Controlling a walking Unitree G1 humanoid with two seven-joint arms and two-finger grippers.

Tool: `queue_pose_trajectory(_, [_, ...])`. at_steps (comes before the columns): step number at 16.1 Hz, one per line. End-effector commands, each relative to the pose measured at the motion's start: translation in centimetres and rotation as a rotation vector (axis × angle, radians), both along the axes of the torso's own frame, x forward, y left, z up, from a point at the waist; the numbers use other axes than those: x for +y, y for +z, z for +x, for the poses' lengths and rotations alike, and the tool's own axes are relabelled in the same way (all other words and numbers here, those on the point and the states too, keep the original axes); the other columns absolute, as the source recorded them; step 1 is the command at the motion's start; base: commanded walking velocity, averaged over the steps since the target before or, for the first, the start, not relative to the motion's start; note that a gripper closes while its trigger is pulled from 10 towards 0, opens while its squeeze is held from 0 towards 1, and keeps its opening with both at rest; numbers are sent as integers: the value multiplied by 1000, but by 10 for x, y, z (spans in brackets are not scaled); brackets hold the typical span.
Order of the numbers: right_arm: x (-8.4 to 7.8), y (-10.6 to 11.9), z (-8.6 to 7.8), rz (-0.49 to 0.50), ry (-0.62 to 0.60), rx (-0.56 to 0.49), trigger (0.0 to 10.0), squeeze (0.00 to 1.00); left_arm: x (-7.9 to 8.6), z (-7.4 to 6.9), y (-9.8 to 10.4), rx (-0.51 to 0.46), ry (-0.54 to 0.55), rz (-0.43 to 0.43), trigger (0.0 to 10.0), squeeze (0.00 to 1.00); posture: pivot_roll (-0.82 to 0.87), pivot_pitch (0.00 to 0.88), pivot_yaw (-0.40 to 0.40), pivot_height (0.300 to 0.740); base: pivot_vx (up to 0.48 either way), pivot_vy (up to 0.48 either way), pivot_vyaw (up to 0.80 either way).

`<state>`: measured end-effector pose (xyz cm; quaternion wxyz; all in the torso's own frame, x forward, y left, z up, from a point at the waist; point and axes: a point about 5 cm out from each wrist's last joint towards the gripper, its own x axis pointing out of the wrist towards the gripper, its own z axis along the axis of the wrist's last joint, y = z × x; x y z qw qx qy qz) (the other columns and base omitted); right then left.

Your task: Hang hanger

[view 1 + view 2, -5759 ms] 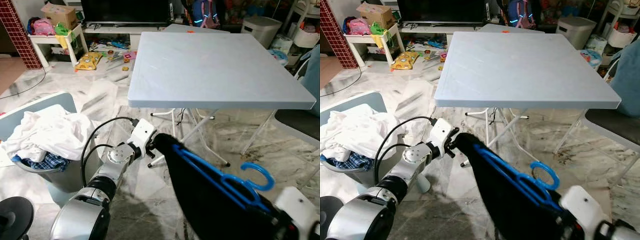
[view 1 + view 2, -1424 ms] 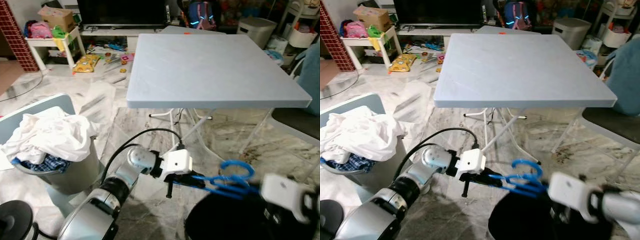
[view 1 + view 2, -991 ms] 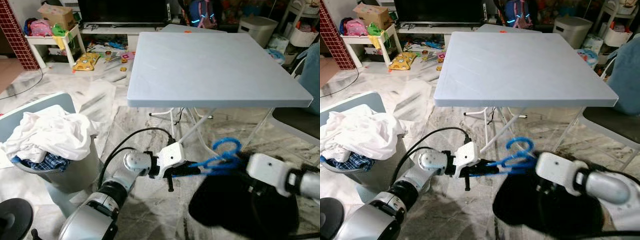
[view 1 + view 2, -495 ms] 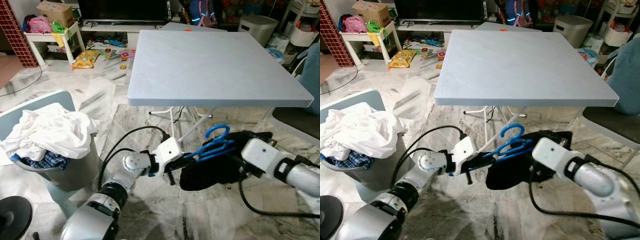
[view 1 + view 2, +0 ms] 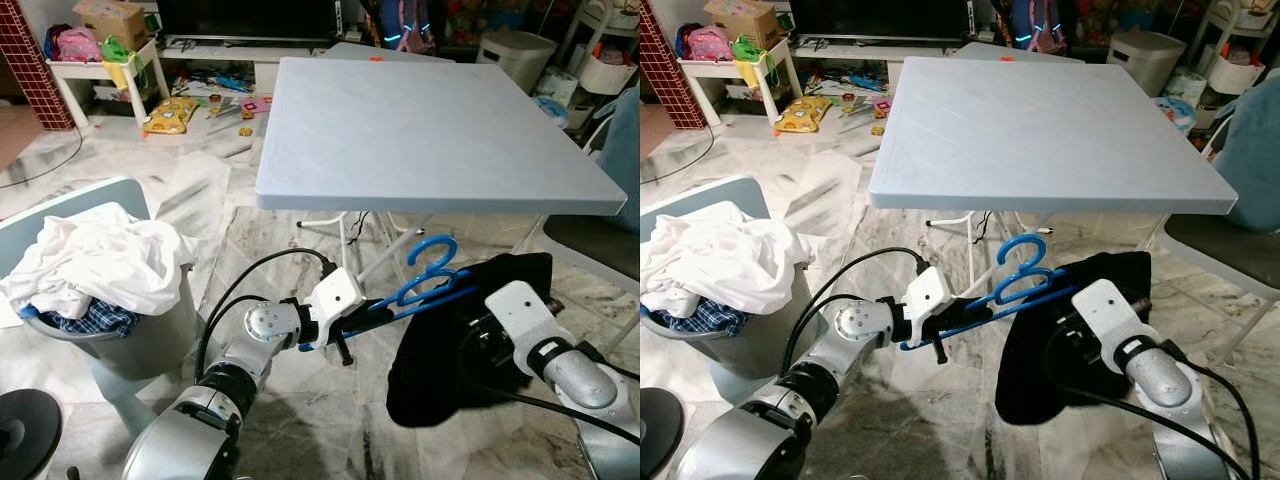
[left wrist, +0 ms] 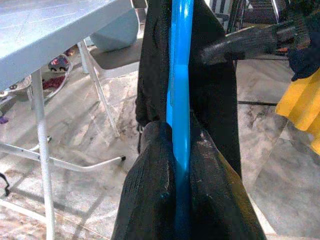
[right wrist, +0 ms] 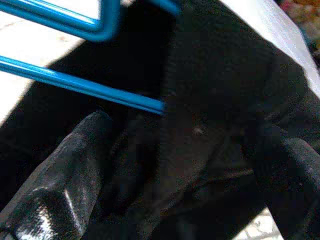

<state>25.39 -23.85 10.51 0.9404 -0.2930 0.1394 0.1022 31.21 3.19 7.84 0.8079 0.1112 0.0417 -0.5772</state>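
A blue hanger [image 5: 420, 282] is held slanting above the floor in front of the table, its hook [image 5: 433, 252] pointing up. My left gripper [image 5: 350, 324] is shut on the hanger's lower left end; in the left wrist view the blue bar [image 6: 179, 100] runs out from between the fingers [image 6: 150, 200]. A black garment [image 5: 455, 350] drapes from the hanger's right half down toward the floor. My right gripper [image 7: 185, 131] is buried in that cloth, its fingers [image 7: 75, 160] spread wide with black fabric lying between them.
A pale blue folding table [image 5: 420, 130] stands just behind the hanger, its white legs [image 5: 385, 262] close by. A grey laundry basket [image 5: 150, 345] heaped with white clothes is at the left. A chair seat [image 5: 600, 235] is at the right. Toys litter the far floor.
The hanger has tilted hook-up. The black garment has shifted right, and the cloth now hangs lower. My left gripper keeps its hold.
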Motion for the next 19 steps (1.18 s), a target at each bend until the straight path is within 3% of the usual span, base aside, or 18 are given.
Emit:
queue_pose_trajectory(1, [-8,-6,-1,9,-74,20,10000,373,-3,9,17,-44,6,-57,0,0,-64,0,-40,740,0,0,0])
queue_pose_trajectory(2, [-10,-9,-1,8,-97,29,10000,322,-4,9,20,-47,1,-68,0,0,-64,0,-39,740,0,0,0])
queue_pose_trajectory(3, [-17,-13,0,-3,-159,37,2745,0,-3,11,24,-51,-6,-92,0,0,-62,0,-37,740,0,0,0])
queue_pose_trajectory(4, [-22,-16,0,7,-200,41,0,0,-2,11,27,-55,-16,-105,0,0,-58,0,-38,740,0,0,0])
queue_pose_trajectory(9, [-23,-24,3,113,-269,37,0,0,1,11,34,-68,-58,-135,0,0,-51,0,-40,740,0,0,0])
queue_pose_trajectory(13, [-43,-6,6,220,-391,-94,0,0,12,14,30,-39,-31,-109,0,0,-61,0,-33,740,0,0,0])
queue_pose_trajectory(16, [-56,18,10,251,-473,-251,0,0,13,14,29,-40,-25,-95,0,0,-66,0,-31,740,0,0,0])
queue_pose_trajectory(19, [-56,31,16,274,-475,-322,0,0,13,12,25,-48,-50,-60,0,0,-63,0,-33,740,0,0,0])
